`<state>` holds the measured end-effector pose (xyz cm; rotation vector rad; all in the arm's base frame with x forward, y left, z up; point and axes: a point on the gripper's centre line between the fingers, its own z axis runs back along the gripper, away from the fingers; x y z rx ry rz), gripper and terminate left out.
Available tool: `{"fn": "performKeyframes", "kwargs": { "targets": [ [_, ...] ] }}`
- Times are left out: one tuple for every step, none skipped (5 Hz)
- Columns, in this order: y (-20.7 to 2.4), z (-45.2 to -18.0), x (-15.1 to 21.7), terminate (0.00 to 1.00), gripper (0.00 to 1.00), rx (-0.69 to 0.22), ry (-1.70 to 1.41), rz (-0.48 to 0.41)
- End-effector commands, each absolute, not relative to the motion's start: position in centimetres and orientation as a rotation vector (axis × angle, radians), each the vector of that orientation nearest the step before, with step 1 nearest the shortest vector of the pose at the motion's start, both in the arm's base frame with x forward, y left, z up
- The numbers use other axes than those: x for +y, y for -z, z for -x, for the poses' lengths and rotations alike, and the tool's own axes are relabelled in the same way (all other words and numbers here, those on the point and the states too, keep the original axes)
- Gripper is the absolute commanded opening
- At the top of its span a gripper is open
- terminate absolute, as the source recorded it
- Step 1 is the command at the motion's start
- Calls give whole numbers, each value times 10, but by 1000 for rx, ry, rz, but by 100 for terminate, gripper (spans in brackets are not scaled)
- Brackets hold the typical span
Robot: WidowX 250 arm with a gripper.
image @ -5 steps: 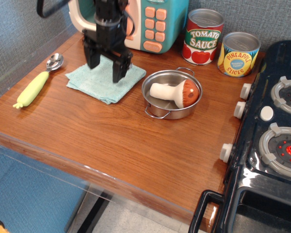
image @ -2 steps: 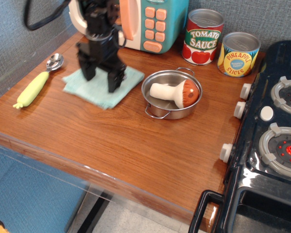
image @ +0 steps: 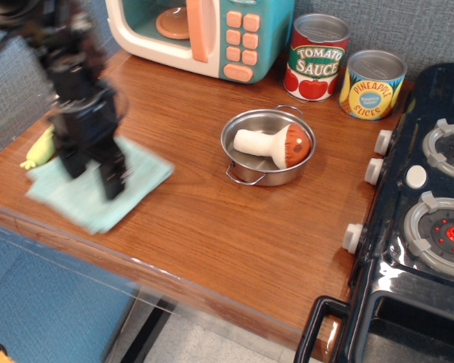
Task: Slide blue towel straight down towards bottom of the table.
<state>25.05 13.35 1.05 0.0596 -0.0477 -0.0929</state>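
While its two black fingers stand spread apart, the blurred black claw [image: 95, 176] presses both tips onto the flat light teal-blue terry towel [image: 98, 187], which lies near the front left edge of the glossy reddish-brown wooden desk [image: 234, 234].

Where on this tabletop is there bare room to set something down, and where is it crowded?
The widest bare stretch of the table runs from the steel pot to the front edge, between the blue towel and the toy stove. Another lies between the microwave and towel. The back, by the cans, and the gripper's corner are crowded.
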Motion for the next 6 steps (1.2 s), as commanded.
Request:
{"fn": "performKeyframes", "kwargs": {
  "targets": [
    [-31, -235, 138, 0, 100, -111, 95, -61],
    [-58, -253, 126, 0, 100, -183, 118, -36],
    [-84, -256, 116, 0, 100, -223, 127, -41],
    [-86, -248, 110, 0, 100, -192, 139, -76],
    [-78, -242, 113, 0, 100, -123, 107, -110],
    [-78, -242, 113, 0, 100, -123, 107, -110]
  ]
}}
